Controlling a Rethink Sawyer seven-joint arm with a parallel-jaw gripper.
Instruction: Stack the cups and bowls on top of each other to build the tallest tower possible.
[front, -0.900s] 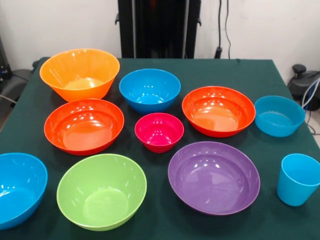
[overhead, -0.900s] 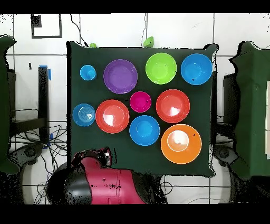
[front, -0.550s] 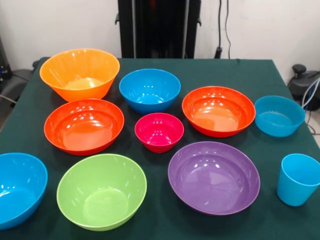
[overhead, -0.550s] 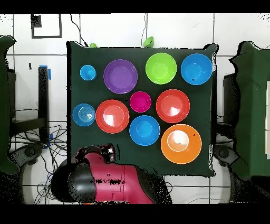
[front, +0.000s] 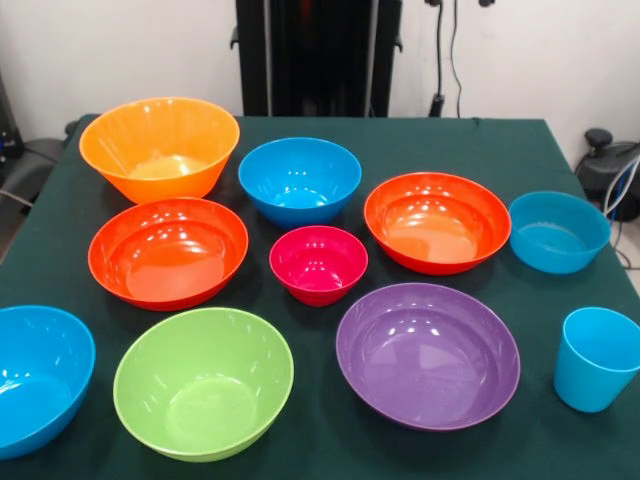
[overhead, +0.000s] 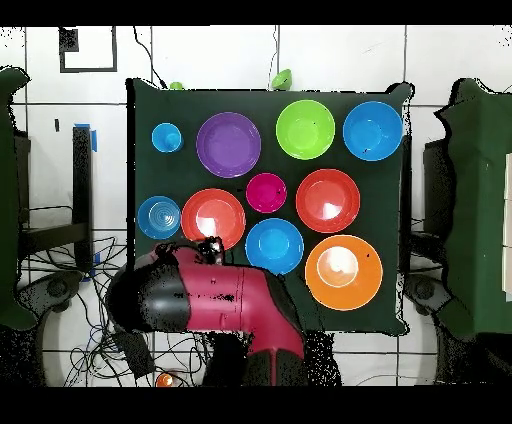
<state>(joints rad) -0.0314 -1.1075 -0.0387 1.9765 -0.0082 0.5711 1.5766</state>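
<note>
Bowls (front: 300, 180): nine, all unstacked; one tumbler (front: 597, 358); claw (overhead: 210, 246) open.

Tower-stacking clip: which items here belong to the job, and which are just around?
Job items: orange bowl, two red-orange bowls, blue bowls, pale-blue bowl, magenta bowl, green bowl, purple bowl, cup.
Bystanders: green table, robot arm, cables.

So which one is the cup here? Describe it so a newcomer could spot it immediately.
Start in the front view at the large glossy purple plastic bowl near the front of the dark green table. Just right of it, at the table's edge, stands the small light-blue plastic tumbler. Unlike every bowl around it, it is taller than wide.
</note>
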